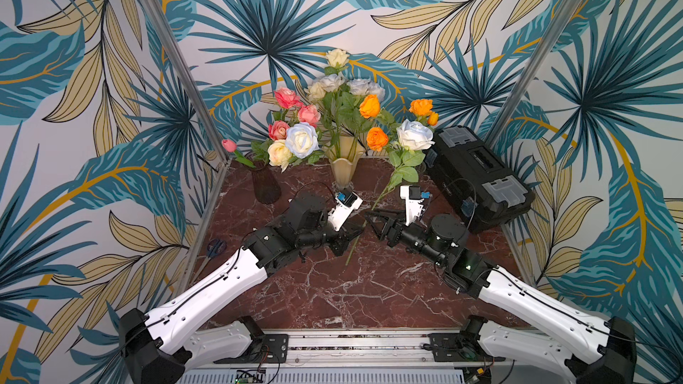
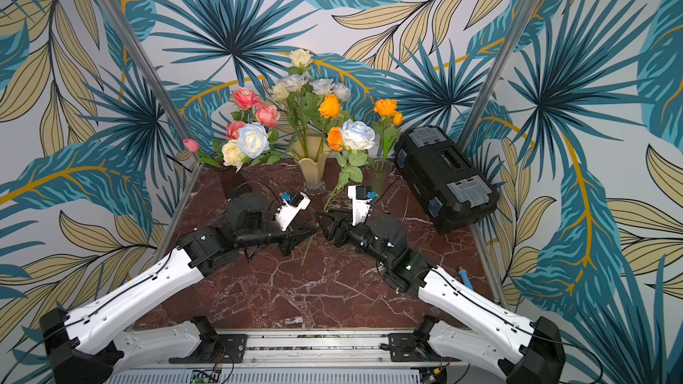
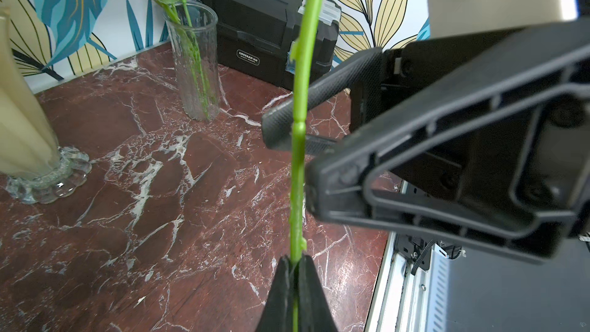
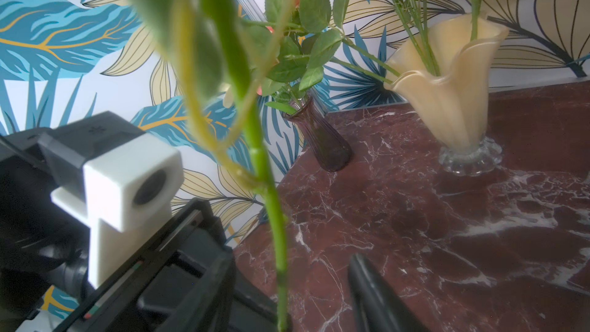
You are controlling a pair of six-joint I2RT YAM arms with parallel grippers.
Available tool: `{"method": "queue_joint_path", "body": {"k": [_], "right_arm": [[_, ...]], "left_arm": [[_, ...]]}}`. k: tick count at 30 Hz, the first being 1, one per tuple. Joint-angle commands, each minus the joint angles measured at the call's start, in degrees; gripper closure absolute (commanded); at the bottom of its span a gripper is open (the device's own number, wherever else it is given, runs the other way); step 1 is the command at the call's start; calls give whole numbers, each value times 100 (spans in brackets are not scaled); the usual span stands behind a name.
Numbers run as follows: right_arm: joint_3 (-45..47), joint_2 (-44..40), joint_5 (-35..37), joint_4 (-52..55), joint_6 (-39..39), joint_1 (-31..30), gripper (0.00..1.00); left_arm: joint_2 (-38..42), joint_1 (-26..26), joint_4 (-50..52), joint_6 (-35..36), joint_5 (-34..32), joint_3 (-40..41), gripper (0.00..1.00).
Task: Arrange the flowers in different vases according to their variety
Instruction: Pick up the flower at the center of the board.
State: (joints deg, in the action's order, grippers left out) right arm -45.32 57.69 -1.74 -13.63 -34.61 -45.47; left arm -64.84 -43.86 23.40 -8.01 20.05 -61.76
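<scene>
Twin white-and-black arms meet high over the red marble table [image 1: 332, 289] in both top views. The left gripper [image 1: 356, 232] clamps a pale-blue rose [image 1: 414, 134] well below its head. It holds the flower aslant, bloom uppermost, between the cream vase [image 1: 343, 169] and the clear vase [image 2: 380, 173]. The right gripper [image 1: 371, 220] stands part-open about the same flower, just above the left one. Pink roses and two pale ones crowd the purple vase [image 1: 265, 188]; a black toolbox [image 1: 480, 179] lies at the right rear.

Seen from the left wrist, the left gripper pinches the green stem [image 3: 298, 161] tight, and the right gripper's fingers [image 3: 322, 91] straddle it; whether they touch cannot be told.

Seen from the right wrist, the stem rises beside one black finger [image 4: 370, 285], with marble showing between them.
</scene>
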Motion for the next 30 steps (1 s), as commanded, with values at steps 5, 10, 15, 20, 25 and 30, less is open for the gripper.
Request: {"method": "queue_joint_path", "body": {"k": [5, 10, 15, 20, 25, 30], "right_arm": [[-181, 203, -63, -373, -114, -23, 63], [-266, 290, -73, -378, -117, -23, 84], [-426, 361, -8, -279, -48, -23, 100], [-775, 382, 297, 196, 385, -23, 100], [-1564, 652, 747, 922, 1386, -19, 100], [-2657, 1483, 820, 1217, 2181, 236, 100]], "left_arm": [[106, -55, -185, 8, 116, -53, 100], [103, -55, -178, 71, 112, -47, 100], [103, -53, -160, 107, 44, -6, 100], [254, -36, -181, -32, -363, 155, 37], [752, 65, -482, -388, -736, 852, 0], [1214, 125, -534, -628, -1014, 1570, 0]]}}
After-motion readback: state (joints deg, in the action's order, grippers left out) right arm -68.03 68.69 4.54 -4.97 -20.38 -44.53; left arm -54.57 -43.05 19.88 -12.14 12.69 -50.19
